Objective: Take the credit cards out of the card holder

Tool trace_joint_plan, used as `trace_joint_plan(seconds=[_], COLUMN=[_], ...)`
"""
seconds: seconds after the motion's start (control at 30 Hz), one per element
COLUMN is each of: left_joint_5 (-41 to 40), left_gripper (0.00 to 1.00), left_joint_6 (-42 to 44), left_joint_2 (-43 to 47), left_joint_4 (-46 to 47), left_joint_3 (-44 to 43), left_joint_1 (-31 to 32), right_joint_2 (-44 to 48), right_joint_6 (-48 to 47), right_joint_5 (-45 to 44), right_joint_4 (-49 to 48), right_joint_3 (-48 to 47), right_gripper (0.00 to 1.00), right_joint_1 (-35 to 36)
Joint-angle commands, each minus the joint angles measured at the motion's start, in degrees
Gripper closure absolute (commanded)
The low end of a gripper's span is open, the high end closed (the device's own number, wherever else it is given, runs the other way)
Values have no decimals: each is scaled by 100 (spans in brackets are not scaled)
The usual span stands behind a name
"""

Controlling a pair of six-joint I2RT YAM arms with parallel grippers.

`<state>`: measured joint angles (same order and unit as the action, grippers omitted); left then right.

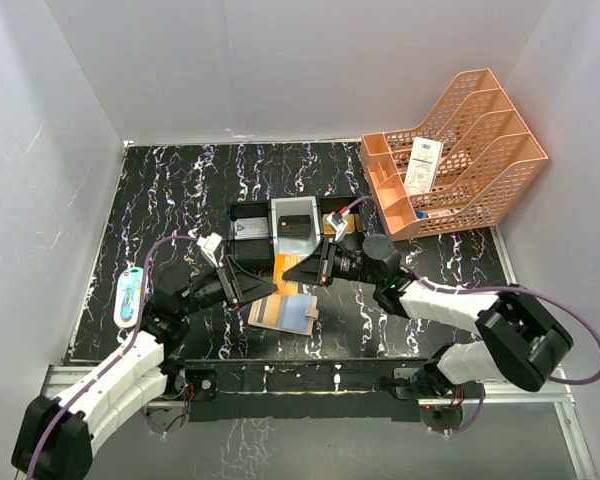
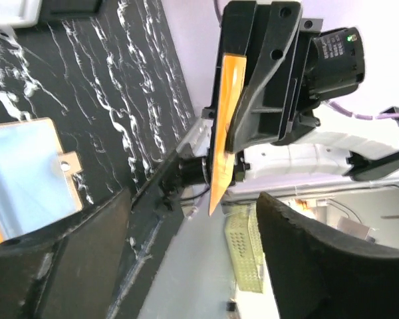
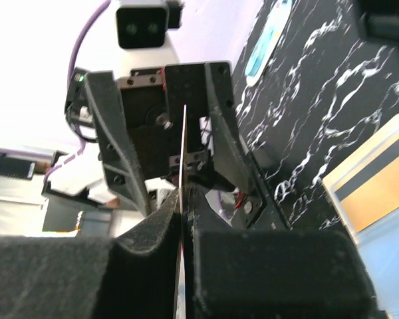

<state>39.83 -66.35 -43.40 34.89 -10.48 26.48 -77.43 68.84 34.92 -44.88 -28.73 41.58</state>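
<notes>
The tan card holder (image 1: 285, 312) lies open on the table, pale blue slots up. It also shows in the left wrist view (image 2: 20, 173) and the right wrist view (image 3: 391, 246), where a gold card (image 3: 379, 189) sits in a slot. My right gripper (image 1: 300, 270) is shut on another gold credit card (image 1: 283, 267) and holds it roughly flat above the holder. That card is orange in the left wrist view (image 2: 223, 126) and a thin line in the right wrist view (image 3: 184, 146). My left gripper (image 1: 263, 285) is open, its fingers (image 3: 116, 139) either side of the card's free end.
A black-and-grey three-compartment tray (image 1: 277, 204) stands just behind the grippers. An orange file rack (image 1: 470, 150) with a white receipt (image 1: 422, 165) stands at the back right. A blue-and-white packet (image 1: 129, 298) lies at the left table edge. White walls close in the sides.
</notes>
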Motion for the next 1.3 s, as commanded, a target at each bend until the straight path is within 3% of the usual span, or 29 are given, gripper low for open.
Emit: trace_joint_plan(seconds=[0.0, 0.03, 0.07, 0.27, 0.53, 0.63, 0.77, 0.9, 1.07, 1.27], left_joint_5=[-732, -929, -1081, -2301, -3719, -3843, -4022, -3738, -3596, -3765], left_gripper=[16, 5, 2, 1, 1, 1, 1, 1, 1, 1], left_joint_6=[902, 1051, 1225, 2399, 3681, 4006, 4219, 4375, 4627, 4520], left_joint_2=[714, 798, 840, 660, 14, -472, -882, -964, -854, -120], left_joint_4=[-2076, -2468, -2836, -5163, -6521, -6913, -6954, -6831, -6636, -6356], left_joint_3=[-706, -849, -1012, -2151, -3609, -4112, -4277, -4170, -3836, -3234], left_joint_1=[6, 6, 6, 6, 7, -2, -80, -792, -1787, -1867], right_joint_2=[534, 626, 715, 1363, 1738, 1836, 1958, 1935, 1618, 727], right_joint_6=[-1069, -1252, -1441, -2806, -4440, -5062, -6252, -7455, -8024, -8328], right_joint_5=[-426, -488, -599, -1680, -2433, -2768, -3233, -3543, -4170, -4235], right_joint_4=[1357, 1645, 2074, 3675, 4012, 3933, 3635, 3865, 4269, 5106], right_joint_3=[-507, -570, -663, -1194, -1480, -1483, -1333, -1448, -1765, -2405], right_gripper=[100, 100, 100, 100, 100, 100, 100, 100, 100, 100], right_joint_1=[-277, -359, -432, -615, -610, -608, -610, -609, -608, -758])
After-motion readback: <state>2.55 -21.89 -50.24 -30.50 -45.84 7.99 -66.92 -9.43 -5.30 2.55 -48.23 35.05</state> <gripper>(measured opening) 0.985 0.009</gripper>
